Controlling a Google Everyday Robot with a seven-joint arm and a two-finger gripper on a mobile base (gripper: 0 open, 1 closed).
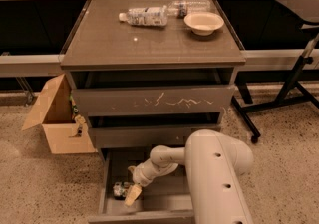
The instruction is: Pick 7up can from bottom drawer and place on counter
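While bottom drawer (140,216) stands open, gripper (131,183) is held inside, fingers (132,195) spread wide, 7up can (119,189) just beside

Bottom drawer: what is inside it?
Inside the bottom drawer, the 7up can lies near the left wall, the gripper beside it. The arm hides the right part.
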